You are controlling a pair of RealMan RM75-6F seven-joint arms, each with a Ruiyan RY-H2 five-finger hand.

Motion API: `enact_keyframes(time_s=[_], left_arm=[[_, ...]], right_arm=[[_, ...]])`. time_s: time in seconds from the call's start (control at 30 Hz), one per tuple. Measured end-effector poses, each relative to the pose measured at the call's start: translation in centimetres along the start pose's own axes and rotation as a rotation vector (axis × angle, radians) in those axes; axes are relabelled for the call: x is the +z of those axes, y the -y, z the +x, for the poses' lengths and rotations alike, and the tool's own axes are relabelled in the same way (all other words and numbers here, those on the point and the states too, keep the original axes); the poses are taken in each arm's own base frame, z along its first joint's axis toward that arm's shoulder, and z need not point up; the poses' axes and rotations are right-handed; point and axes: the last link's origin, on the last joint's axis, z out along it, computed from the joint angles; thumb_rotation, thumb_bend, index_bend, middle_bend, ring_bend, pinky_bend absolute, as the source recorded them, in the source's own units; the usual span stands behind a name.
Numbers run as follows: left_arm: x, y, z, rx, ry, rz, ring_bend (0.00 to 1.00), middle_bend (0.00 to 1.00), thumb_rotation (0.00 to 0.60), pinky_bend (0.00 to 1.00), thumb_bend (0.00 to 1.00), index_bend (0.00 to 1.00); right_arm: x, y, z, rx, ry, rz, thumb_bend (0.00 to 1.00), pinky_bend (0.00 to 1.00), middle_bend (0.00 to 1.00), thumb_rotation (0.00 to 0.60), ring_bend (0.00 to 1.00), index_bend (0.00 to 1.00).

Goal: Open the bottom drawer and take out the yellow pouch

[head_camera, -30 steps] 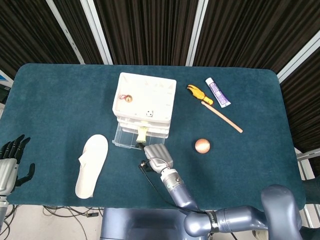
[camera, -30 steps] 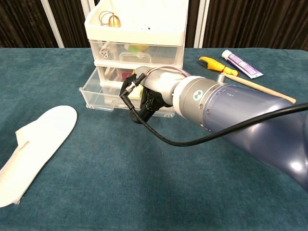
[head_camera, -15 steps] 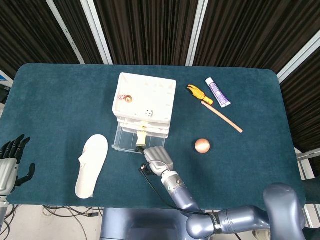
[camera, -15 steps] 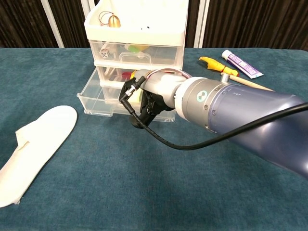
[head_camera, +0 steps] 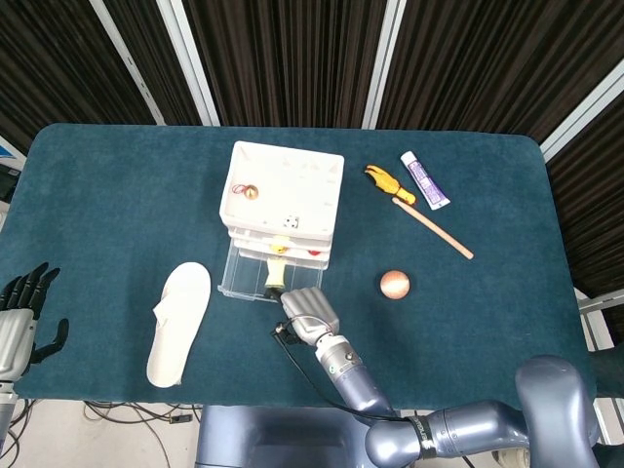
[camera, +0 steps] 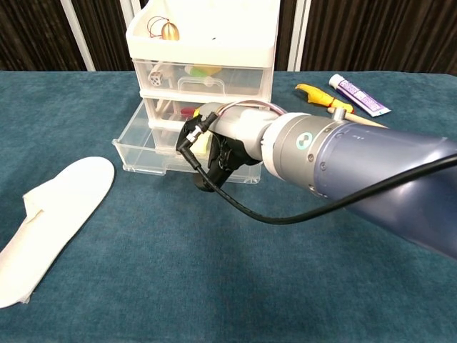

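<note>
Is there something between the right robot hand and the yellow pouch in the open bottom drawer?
Nothing visible: the right robot hand is at the clear plastic bottom drawer's front, its fingers already reaching the yellow pouch.

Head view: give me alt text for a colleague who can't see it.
The right robot hand is at the front of the pulled-out bottom drawer of a white drawer unit on a teal table, with the yellow pouch at its fingertips. A white slipper lies left; the left robot hand is at the table edge.
</note>
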Motion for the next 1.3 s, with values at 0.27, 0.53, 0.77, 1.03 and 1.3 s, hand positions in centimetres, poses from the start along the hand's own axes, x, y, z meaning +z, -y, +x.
enact_keyframes(time_s=[0.27,0.53,0.77,1.03,1.3], left_arm=[[0.0,0.0,0.0,0.000,0.004,0.002,0.00,0.00,0.600,0.00,0.47,0.05],[0.0,0.0,0.0,-0.002,0.003,0.000,0.00,0.00,0.600,0.00,0.47,0.05],[0.0,0.0,0.1,-0.002,0.007,0.002,0.00,0.00,0.600,0.00,0.47,0.05],[0.0,0.1,0.1,0.000,0.008,0.006,0.00,0.00,0.600,0.00,0.47,0.05],[0.1,0.2,0.1,0.000,0.010,0.013,0.00,0.00,0.600,0.00,0.47,0.05]], right_arm=[[-0.3,0.3,0.7,0.092,-0.035,0.038,0.52,1.00,1.00,0.600,1.00,0.21],[-0.8,0.4,3.2,0.181,-0.060,0.091,0.39,1.00,1.00,0.600,1.00,0.23],[1.2,0.3,6.4,-0.112,-0.148,0.167,0.27,1.00,1.00,0.600,1.00,0.23],[3.8,0.5,7.1,-0.459,-0.175,0.244,0.25,1.00,1.00,0.600,1.00,0.29],[5.6,1.0,5.9,-0.558,-0.179,0.286,0.25,1.00,1.00,0.600,1.00,0.31]])
